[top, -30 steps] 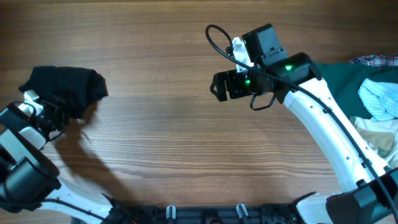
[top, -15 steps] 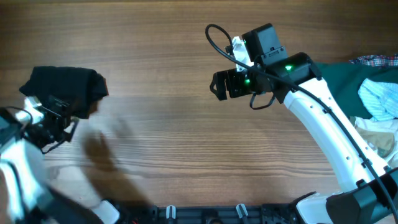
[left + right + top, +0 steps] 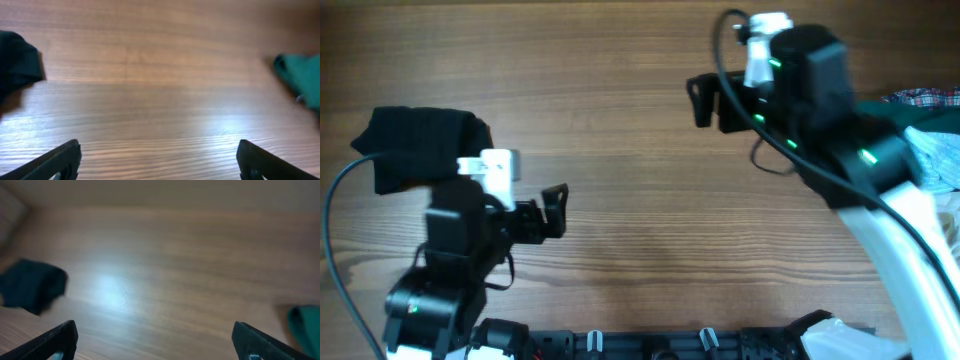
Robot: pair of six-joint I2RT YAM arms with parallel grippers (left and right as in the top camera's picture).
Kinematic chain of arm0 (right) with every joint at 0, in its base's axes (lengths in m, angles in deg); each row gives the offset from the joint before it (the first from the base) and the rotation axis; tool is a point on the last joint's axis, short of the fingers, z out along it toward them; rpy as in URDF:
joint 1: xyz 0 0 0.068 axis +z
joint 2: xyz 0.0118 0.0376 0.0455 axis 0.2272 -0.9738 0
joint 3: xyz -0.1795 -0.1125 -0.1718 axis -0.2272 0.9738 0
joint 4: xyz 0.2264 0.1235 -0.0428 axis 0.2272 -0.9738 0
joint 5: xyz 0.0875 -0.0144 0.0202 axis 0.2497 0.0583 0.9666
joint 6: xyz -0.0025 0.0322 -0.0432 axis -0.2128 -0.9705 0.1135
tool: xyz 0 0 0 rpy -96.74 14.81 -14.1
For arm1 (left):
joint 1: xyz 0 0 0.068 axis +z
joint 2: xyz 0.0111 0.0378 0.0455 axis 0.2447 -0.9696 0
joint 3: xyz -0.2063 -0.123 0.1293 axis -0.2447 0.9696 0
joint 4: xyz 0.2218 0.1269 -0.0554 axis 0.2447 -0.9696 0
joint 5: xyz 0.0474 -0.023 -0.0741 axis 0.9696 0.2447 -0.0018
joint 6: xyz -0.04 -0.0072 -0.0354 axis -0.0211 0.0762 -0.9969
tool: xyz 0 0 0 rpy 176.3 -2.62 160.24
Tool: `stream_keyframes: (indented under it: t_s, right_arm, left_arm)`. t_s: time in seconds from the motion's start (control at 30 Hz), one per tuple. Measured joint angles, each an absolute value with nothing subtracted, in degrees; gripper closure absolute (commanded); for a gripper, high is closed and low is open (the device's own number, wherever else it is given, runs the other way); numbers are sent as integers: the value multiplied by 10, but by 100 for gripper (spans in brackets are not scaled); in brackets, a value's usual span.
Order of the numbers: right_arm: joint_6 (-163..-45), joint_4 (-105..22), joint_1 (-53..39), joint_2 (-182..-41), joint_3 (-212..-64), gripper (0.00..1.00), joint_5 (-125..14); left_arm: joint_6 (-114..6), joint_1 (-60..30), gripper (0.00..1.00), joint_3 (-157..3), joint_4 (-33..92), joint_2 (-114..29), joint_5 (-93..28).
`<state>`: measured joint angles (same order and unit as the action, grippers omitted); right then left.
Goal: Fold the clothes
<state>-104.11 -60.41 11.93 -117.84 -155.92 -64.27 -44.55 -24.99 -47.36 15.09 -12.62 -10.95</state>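
Observation:
The black shirt point(image 3: 415, 145) lies bunched in a compact bundle at the table's left side. It also shows at the left edge of the left wrist view point(image 3: 15, 62) and, blurred, in the right wrist view point(image 3: 32, 285). My left gripper point(image 3: 555, 210) is open and empty, to the right of the shirt and apart from it; its fingers point(image 3: 160, 165) frame bare wood. My right gripper point(image 3: 705, 100) is open and empty over the far middle of the table, its fingers point(image 3: 160, 340) wide apart.
A pile of other garments lies at the right edge: a dark green one point(image 3: 880, 125), a pale blue-white one point(image 3: 935, 160), a plaid one point(image 3: 925, 97) and a beige one point(image 3: 945, 215). The green one shows in the left wrist view point(image 3: 300, 75).
My left arm has left the black shirt and swung right toward the table's middle, open. My right arm has moved farther back and slightly right.

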Motion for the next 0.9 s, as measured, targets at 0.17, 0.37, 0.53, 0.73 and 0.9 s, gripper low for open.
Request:
stream_keyframes:
  t_s: [0.17,0.37,0.53,0.73,0.9]
  right_arm:
    - [-1043,-636,119,-1133,-1565,1,-651]
    - [-1043,-663,119,-1142,-1564,1,-653]
    - [-1043,-664,119,-1142,-1564,1,-653]
    - [-1036,-675,119,-1142,-1564,0,-658]
    - [-966,-655,119,-1132,-1556,1,-686]
  left_arm:
    - [-446,-362,0,-474,152,-154,18]
    - [-445,-378,0,-474,152,-183,56]
    - [-445,-378,0,-474,152,-206,62]
    - [-445,-378,0,-474,152,-232,64]
    - [-445,-378,0,-474,152,-253,64]
